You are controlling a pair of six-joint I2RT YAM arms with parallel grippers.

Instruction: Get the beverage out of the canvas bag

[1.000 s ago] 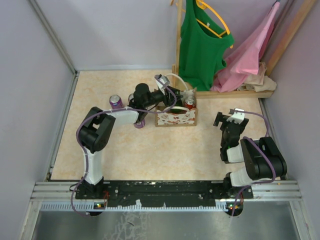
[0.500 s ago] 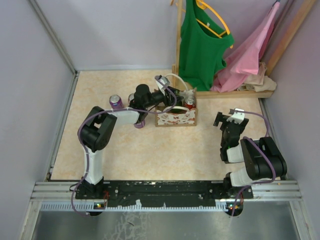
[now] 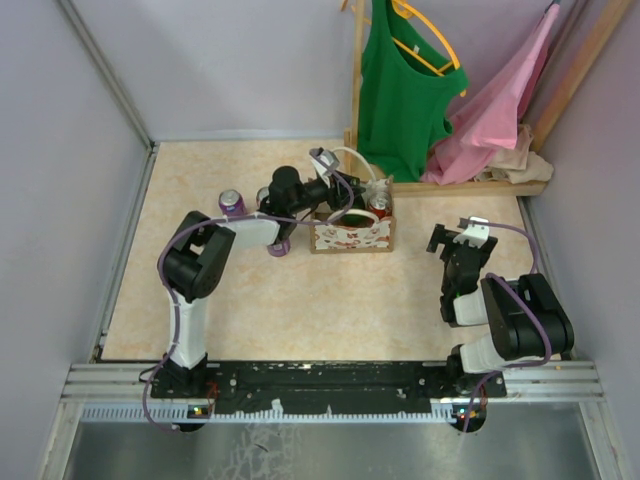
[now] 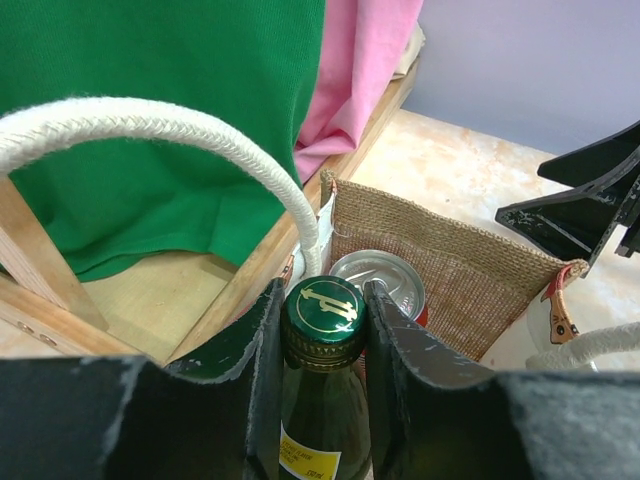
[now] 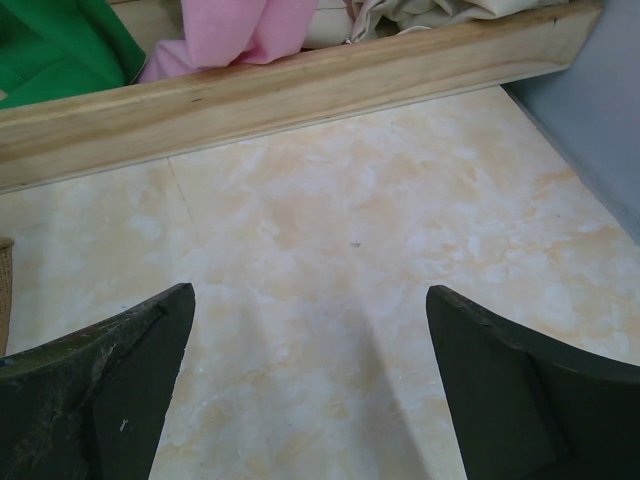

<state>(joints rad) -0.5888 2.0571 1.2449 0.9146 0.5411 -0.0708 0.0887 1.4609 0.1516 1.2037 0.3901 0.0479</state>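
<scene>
The canvas bag stands mid-table, cream with a red floral side. In the left wrist view its burlap inner wall and a white rope handle show. A dark green glass bottle with a green and gold cap stands in the bag beside a red can with a silver top. My left gripper reaches into the bag from the left, and its fingers press on both sides of the bottle's cap. My right gripper is open and empty over bare table, to the right of the bag.
A purple can stands left of the bag and another lies by my left arm. A wooden rack behind the bag holds a green top and a pink cloth. Walls close in both sides.
My left arm has edged slightly to the right over the bag. The right arm has not moved.
</scene>
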